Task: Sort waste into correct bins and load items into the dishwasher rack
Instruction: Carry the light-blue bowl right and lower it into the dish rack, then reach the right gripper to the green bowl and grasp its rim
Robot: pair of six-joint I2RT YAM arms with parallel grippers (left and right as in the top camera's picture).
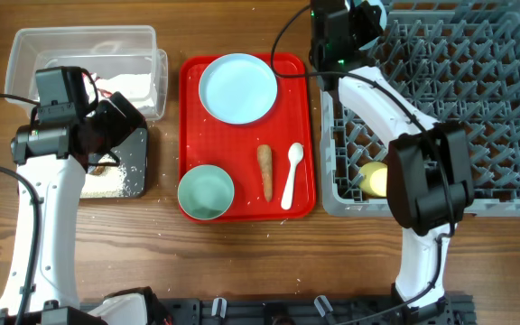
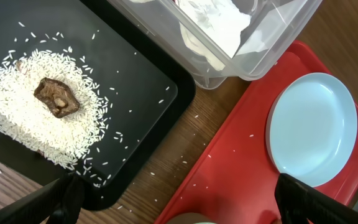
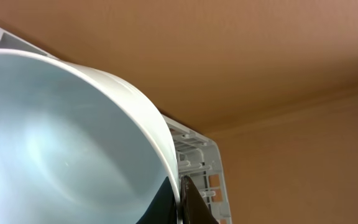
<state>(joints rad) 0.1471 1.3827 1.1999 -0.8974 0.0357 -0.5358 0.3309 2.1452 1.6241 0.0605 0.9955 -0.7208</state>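
The sorting looks roughly half done. The clear tub (image 1: 25, 45) already holds crumpled white paper (image 2: 216, 25). The black tray (image 2: 142, 74) beside it carries a heap of rice grains (image 2: 17, 106) with the small brown food lump (image 2: 56, 98) sitting on it. A few stray grains are scattered on the desk (image 1: 242, 262) and the red tray (image 1: 242, 144). In the dishwasher rack (image 1: 477, 108), the yellow cup (image 1: 375, 178) lies near the front left corner. The right claw (image 1: 361, 18) is at the rack's far left corner, apparently clamped on the rim of a pale blue bowl (image 3: 61, 143), which is tipped on edge and not yet set among the pegs. The left claw (image 2: 177, 180) hangs over the black tray's edge with its fingers wide apart and nothing between them. Left to do: the carrot-like stick (image 1: 265, 171) needs a bin, probably the black one. The round plate (image 1: 238, 88), the second bowl (image 1: 206, 191) and the white spoon (image 1: 292, 174), all on the red tray, need loading.
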